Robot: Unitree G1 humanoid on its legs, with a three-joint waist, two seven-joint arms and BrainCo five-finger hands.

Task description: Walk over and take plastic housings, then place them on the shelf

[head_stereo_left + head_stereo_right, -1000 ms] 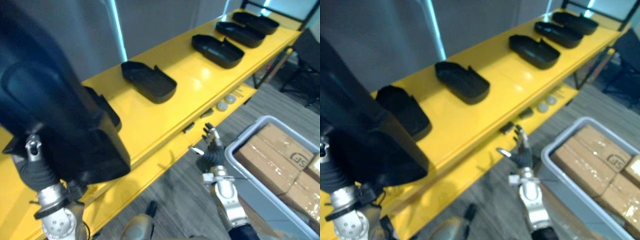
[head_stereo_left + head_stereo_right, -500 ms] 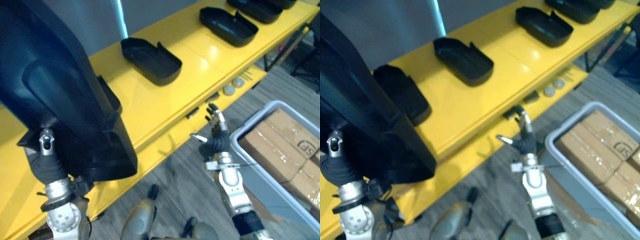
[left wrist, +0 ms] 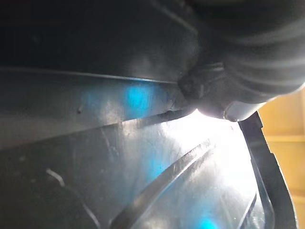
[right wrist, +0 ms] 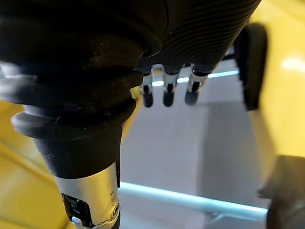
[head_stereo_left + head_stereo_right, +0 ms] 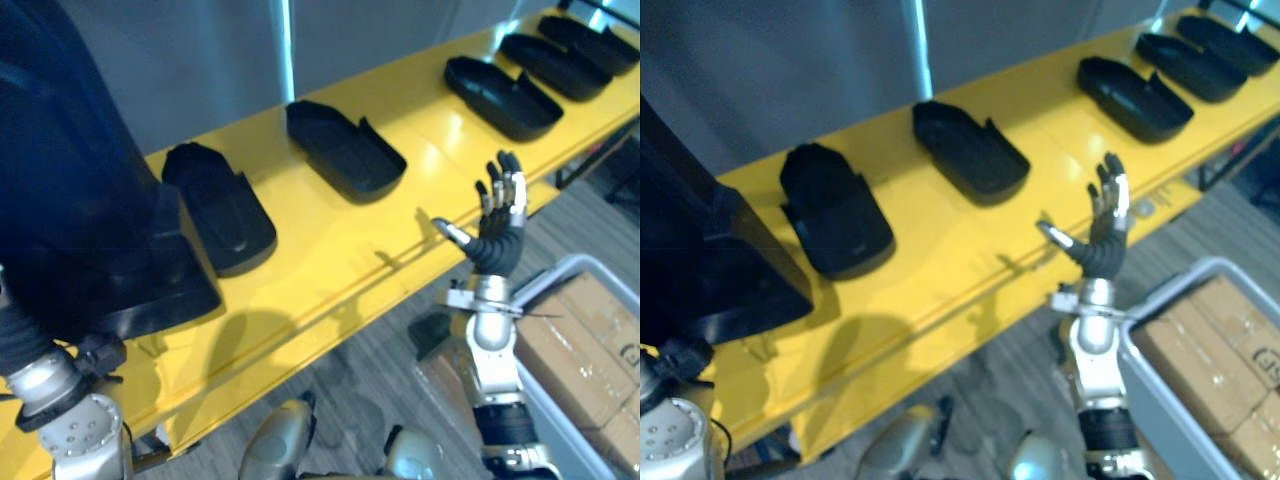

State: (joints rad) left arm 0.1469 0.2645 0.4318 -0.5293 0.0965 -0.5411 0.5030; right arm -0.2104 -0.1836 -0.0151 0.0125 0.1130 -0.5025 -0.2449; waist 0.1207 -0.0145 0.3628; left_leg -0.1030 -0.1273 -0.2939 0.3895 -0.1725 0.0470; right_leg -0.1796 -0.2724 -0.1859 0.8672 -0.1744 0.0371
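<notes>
A big black plastic housing (image 5: 70,190) fills the near left, tilted up over the left end of the yellow shelf (image 5: 330,240); its glossy inside (image 3: 119,157) sits right against my left hand (image 3: 248,52), whose wrist comes up under it. Several more black housings lie in a row along the shelf: one (image 5: 220,205) beside the carried one, another (image 5: 345,145), a third (image 5: 500,85) and more at the far right. My right hand (image 5: 497,215) is raised at the shelf's front edge, fingers (image 4: 164,90) straight and apart, holding nothing.
A grey bin (image 5: 560,290) with cardboard boxes (image 5: 585,345) stands on the floor at the lower right, close to my right arm. A grey wall (image 5: 250,50) runs behind the shelf. Bare yellow shelf lies between the housings.
The camera has shifted. My right hand has risen from below the shelf's edge to level with its top. The carried housing sits further left, uncovering the housing beside it.
</notes>
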